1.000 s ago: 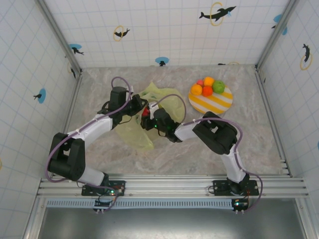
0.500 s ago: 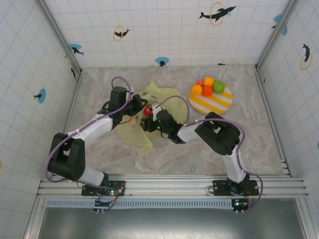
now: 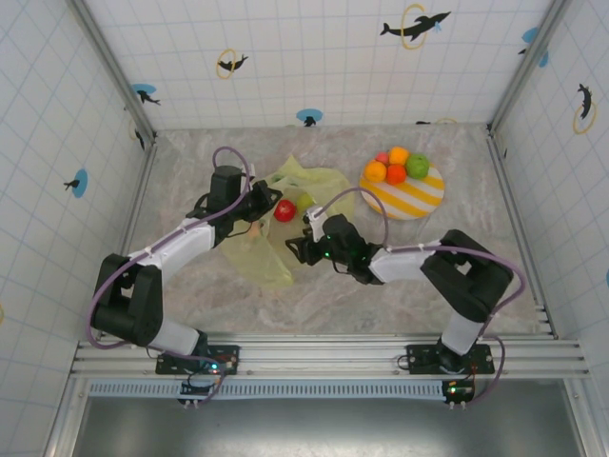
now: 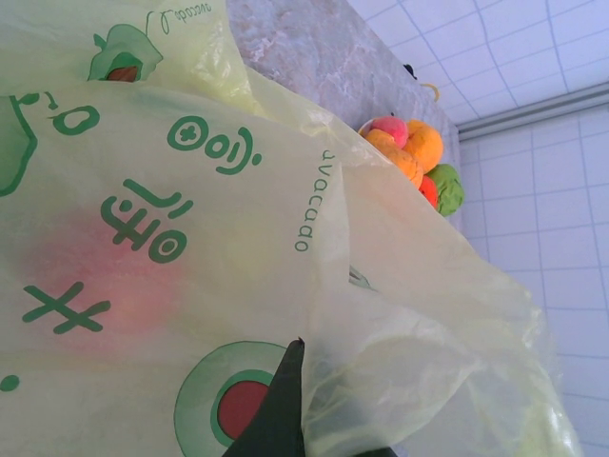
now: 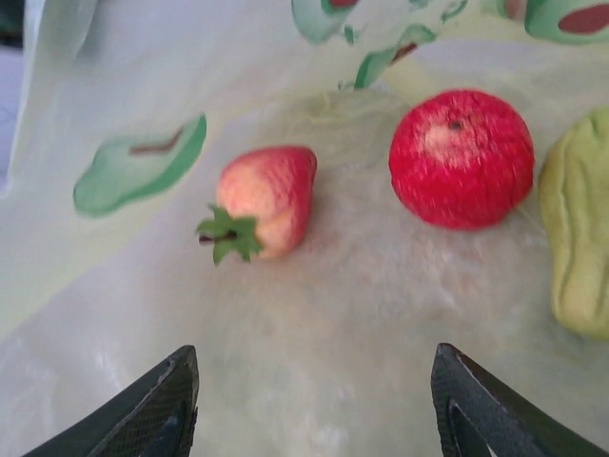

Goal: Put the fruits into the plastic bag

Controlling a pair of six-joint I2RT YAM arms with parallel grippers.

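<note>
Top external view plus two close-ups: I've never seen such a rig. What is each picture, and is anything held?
The machine is a left arm and a right arm bolted at the near edge of the table; the top view looks down on both. The close-ups come from cameras on their wrists. The left gripper pinches the plastic bag, seemingly shut on it. The right gripper is open and empty, facing a strawberry, a red apple and a yellow-green star fruit lying inside the bag. The remaining fruits sit on the striped plate.
</note>
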